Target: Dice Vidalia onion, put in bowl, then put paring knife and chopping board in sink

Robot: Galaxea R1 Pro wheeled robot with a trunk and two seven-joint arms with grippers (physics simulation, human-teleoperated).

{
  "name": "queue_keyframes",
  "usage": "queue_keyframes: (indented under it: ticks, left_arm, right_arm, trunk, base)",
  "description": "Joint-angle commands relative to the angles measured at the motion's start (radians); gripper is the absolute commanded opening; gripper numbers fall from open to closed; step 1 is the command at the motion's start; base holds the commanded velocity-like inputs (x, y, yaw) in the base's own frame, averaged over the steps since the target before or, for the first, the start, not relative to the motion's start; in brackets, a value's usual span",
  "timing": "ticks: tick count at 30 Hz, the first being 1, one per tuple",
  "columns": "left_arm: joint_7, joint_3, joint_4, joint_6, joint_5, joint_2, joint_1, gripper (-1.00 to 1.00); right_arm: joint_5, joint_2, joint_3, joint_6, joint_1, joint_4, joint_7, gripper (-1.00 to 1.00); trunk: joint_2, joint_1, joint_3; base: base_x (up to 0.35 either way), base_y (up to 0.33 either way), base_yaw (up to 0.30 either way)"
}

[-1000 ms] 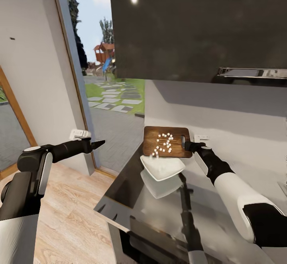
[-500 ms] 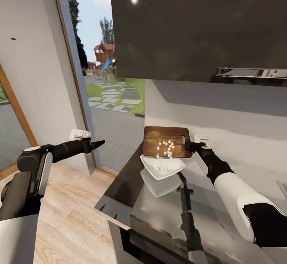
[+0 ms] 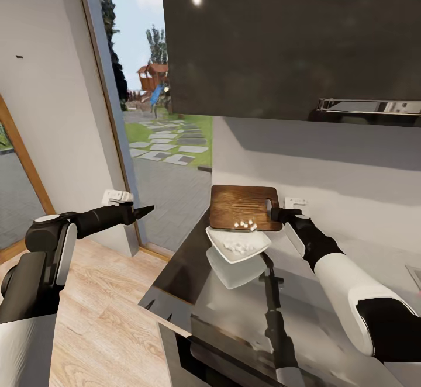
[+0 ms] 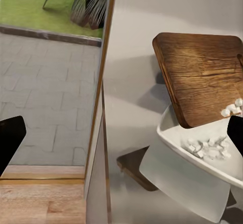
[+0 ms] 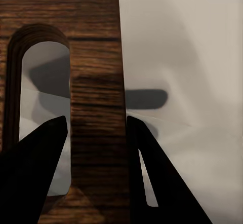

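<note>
Chopping board (image 3: 242,207) is lifted and tipped steeply above the grey table (image 3: 193,270), its lower edge over the white bowl (image 3: 238,245) just in front of it. On its right, the right tool (image 3: 275,214) is clamped on the strip of wood beside the handle slot (image 5: 38,107). The left tool (image 3: 143,209) hangs well off to the left over the wood floor (image 3: 105,317), its fingers apart. Some diced onion (image 3: 237,248) lies in the bowl; a few pieces (image 3: 245,224) sit on the board's lower edge.
</note>
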Motion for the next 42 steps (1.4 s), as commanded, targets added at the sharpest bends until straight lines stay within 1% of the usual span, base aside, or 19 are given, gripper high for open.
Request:
queue_keyframes:
  ticks: [1, 35, 38, 40, 42]
  left_arm:
    - [-0.004, 0.001, -0.001, 0.007, 0.0, 0.0, -0.001, 1.0]
    - [-0.004, 0.001, -0.001, 0.007, 0.0, 0.0, -0.001, 1.0]
    - [-0.004, 0.001, -0.001, 0.007, 0.0, 0.0, -0.001, 1.0]
    - [-0.004, 0.001, -0.001, 0.007, 0.0, 0.0, -0.001, 1.0]
    - [-0.004, 0.0, -0.001, 0.007, 0.0, 0.0, -0.001, 1.0]
  right_arm:
    - [-0.011, -0.001, 0.008, 0.005, -0.001, -0.002, -0.007, -1.0]
    - [-0.011, -0.001, 0.006, 0.011, -0.001, -0.008, -0.008, -1.0]
    - [-0.011, -0.001, 0.003, 0.022, -0.001, -0.014, -0.01, -1.0]
    - [-0.012, -0.001, 0.002, 0.044, -0.001, -0.025, -0.011, -1.0]
    - [-0.012, -0.001, 0.002, 0.11, -0.001, -0.051, -0.011, -1.0]
  trunk:
    - [-0.001, 0.0, -0.001]
    - [-0.001, 0.0, -0.001]
    - [-0.001, 0.0, -0.001]
    - [-0.001, 0.0, -0.001]
    - [-0.001, 0.0, -0.001]
  base:
    - [0.0, 0.0, 0.0]
    - [0.0, 0.0, 0.0]
    - [0.0, 0.0, 0.0]
    - [0.0, 0.0, 0.0]
    - [0.0, 0.0, 0.0]
